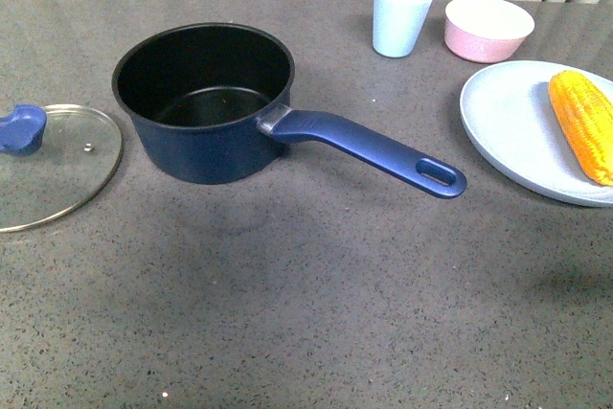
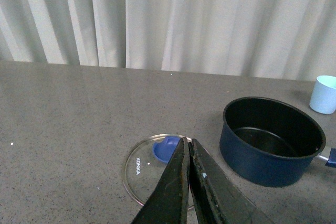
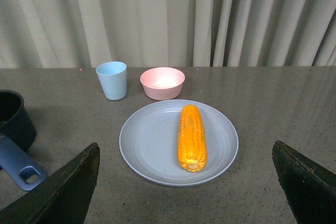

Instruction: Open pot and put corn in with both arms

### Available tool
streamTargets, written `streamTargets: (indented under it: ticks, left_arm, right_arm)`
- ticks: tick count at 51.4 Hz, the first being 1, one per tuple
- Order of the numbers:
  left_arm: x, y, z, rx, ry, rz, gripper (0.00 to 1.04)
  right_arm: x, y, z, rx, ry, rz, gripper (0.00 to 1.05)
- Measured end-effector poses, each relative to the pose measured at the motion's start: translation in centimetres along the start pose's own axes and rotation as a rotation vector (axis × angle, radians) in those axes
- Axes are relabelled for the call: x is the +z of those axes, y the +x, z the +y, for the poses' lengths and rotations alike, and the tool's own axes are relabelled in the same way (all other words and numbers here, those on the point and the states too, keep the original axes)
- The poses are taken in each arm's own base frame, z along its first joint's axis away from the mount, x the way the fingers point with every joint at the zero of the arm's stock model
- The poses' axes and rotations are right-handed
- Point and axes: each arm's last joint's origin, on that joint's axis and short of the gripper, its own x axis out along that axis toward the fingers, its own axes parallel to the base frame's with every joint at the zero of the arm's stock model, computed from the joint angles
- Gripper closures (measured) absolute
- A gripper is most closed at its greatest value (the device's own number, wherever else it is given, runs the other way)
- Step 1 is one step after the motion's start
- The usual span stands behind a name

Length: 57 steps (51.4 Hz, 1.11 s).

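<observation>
A: Is the pot open?
B: Yes; lid lies on the bench beside it, left gripper clenched, empty.
A: Next?
B: Right gripper, spread wide, must drop onto the corn on its plate.

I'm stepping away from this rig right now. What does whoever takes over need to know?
Left pincer: shut, empty, pointing toward the lid.
Right pincer: open, empty, facing the corn.
The pot stands open and empty. The lid lies flat on the table, left of it. The corn lies on the plate at the right.
Done: lid off.
Left: grasp the corn and put it in the pot.
</observation>
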Motion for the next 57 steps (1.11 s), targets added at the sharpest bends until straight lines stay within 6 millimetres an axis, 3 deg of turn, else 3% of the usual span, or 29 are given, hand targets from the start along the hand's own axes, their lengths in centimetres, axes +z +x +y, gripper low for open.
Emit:
streamTargets:
  ticks: [13, 27, 46, 53, 57]
  left_arm:
    - [0.0, 0.0, 0.0, 0.0, 0.0, 0.0, 0.6]
    - [0.0, 0.0, 0.0, 0.0, 0.001, 0.0, 0.08]
    - [0.0, 0.0, 0.0, 0.0, 0.003, -0.001, 0.09]
    - [0.0, 0.0, 0.0, 0.0, 0.003, -0.001, 0.09]
    - [0.0, 0.0, 0.0, 0.0, 0.003, -0.001, 0.09]
  right_arm:
    - [0.0, 0.0, 0.0, 0.0, 0.0, 0.0, 0.09]
    - [0.0, 0.0, 0.0, 0.0, 0.0, 0.0, 0.09]
    - [0.0, 0.0, 0.0, -0.003, 0.0, 0.003, 0.09]
    - [-0.2, 0.7, -0.8, -0.193, 0.146, 0.401, 0.09]
    - [0.2, 2.1, -2.0, -0.245, 0.205, 0.451, 0.09]
